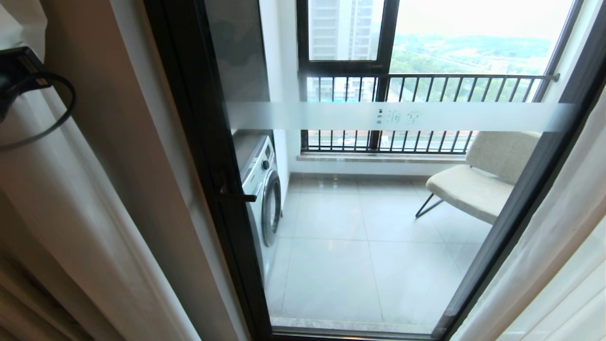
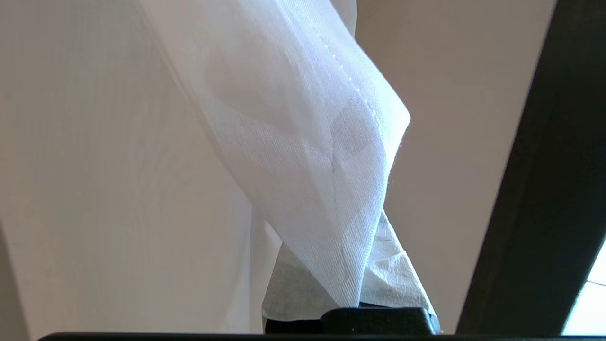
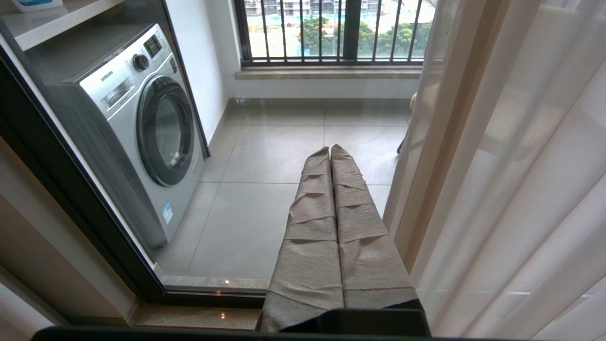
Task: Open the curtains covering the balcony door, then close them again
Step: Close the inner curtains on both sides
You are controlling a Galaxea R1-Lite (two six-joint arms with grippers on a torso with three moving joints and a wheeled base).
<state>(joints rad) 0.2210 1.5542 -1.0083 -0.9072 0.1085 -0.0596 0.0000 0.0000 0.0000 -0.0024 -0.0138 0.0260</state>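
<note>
Sheer curtain (image 2: 303, 156) pinched in left pincer (image 2: 331, 284), right pincer (image 3: 330, 150) together, washing machine (image 1: 262, 189) behind balcony door (image 1: 378, 213)

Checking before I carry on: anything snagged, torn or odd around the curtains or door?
One oddity: the left hand is shut on the hemmed edge of the white sheer curtain, which is bunched and folded over its fingers. No tears visible. The balcony door glass looks intact and uncovered. The right hand is shut and empty.
</note>
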